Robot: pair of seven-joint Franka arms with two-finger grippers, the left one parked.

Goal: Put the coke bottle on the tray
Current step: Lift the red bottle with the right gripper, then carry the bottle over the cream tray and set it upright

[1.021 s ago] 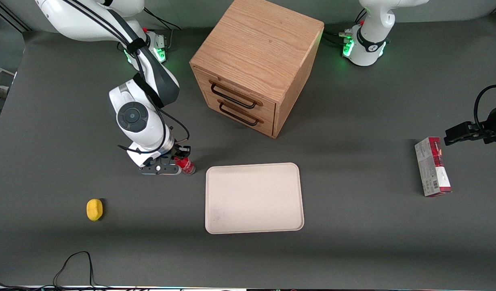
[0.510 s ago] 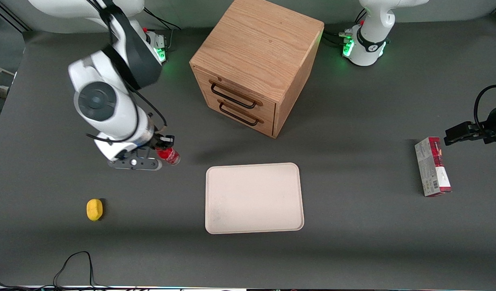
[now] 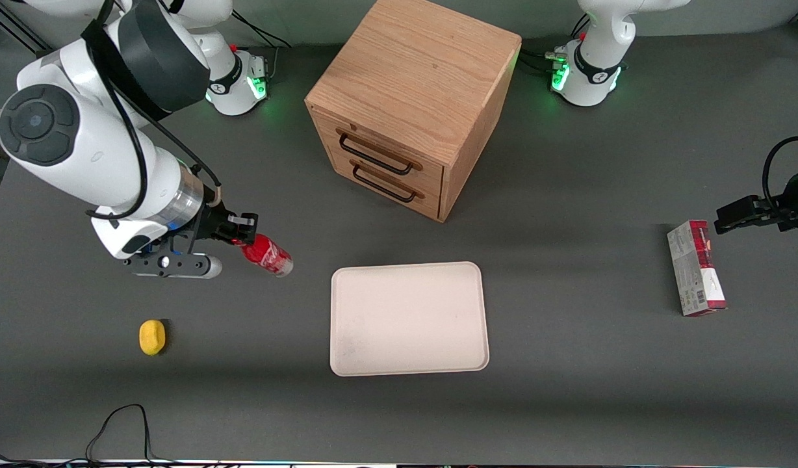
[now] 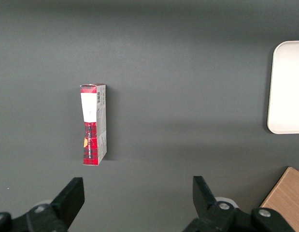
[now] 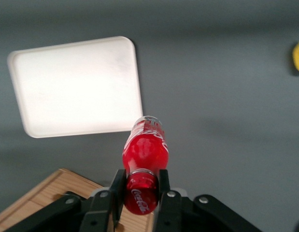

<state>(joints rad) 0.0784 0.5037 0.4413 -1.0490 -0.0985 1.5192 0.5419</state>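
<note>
My gripper (image 3: 243,238) is shut on the red cap of the coke bottle (image 3: 268,255) and holds it lifted above the table, tilted, its clear base toward the tray (image 3: 409,318). The cream-white tray lies flat, nearer the front camera than the cabinet, a short way from the bottle toward the parked arm's end. In the right wrist view both fingers (image 5: 117,186) clamp the cap of the bottle (image 5: 145,153), and the tray (image 5: 77,86) shows above it, empty.
A wooden two-drawer cabinet (image 3: 412,104) stands farther from the front camera than the tray. A small yellow lump (image 3: 152,337) lies nearer the camera than my gripper. A red-and-grey carton (image 3: 696,268) lies toward the parked arm's end.
My gripper has lifted the bottle off the table and risen toward the camera, swinging away from the tray; the bottle now hangs tilted. The tray has not moved.
</note>
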